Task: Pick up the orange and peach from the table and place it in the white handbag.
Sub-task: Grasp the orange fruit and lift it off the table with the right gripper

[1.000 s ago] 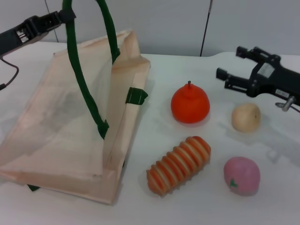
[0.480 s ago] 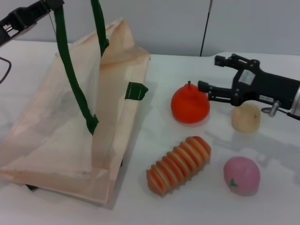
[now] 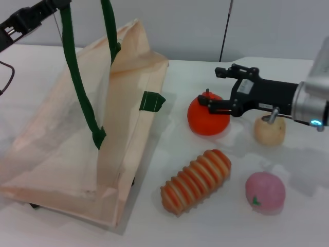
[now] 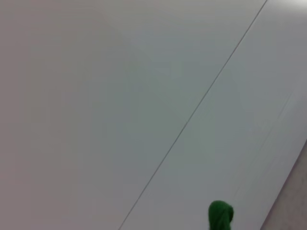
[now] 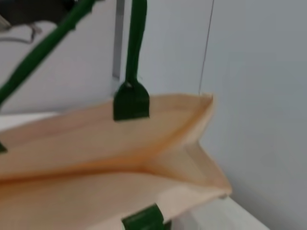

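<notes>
Since a moment ago our right claw [image 3: 212,87] has slid left over the orange [image 3: 207,116], fingers spread and holding nothing, while our left claw [image 3: 32,17] keeps the white handbag's [image 3: 77,128] handle raised, its grip hidden.

I see the orange [image 3: 207,118] upright beside the white handbag [image 3: 77,134], whose green handles are lifted. The pink peach [image 3: 264,192] sits nearer me.

My head camera looks down on the table [image 3: 169,226]; my right wrist closely faces the bag [image 5: 120,158], shared with head [image 3: 61,139]; left wrist faces wall [image 4: 96,96].
</notes>
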Controlling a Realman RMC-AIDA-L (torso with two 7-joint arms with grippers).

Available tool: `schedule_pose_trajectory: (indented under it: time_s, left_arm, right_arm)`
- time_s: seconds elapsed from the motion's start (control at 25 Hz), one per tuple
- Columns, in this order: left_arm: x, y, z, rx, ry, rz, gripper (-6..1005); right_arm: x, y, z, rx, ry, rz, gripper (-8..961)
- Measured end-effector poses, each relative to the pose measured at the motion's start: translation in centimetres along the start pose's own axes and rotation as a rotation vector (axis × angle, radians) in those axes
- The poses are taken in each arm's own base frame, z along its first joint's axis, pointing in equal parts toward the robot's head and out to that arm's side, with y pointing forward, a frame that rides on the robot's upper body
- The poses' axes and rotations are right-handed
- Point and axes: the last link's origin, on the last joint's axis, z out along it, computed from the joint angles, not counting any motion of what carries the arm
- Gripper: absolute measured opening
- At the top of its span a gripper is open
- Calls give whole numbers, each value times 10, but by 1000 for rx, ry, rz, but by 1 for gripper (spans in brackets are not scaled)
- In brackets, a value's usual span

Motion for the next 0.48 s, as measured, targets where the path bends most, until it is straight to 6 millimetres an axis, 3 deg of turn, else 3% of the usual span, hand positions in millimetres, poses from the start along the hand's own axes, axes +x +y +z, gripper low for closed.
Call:
schedule_pose_trajectory:
  time_s: [0.48]
  left_arm:
    - [0,0,1,-5,3,2,120]
  right_arm:
    - [9,1,29,22,177,-48,885]
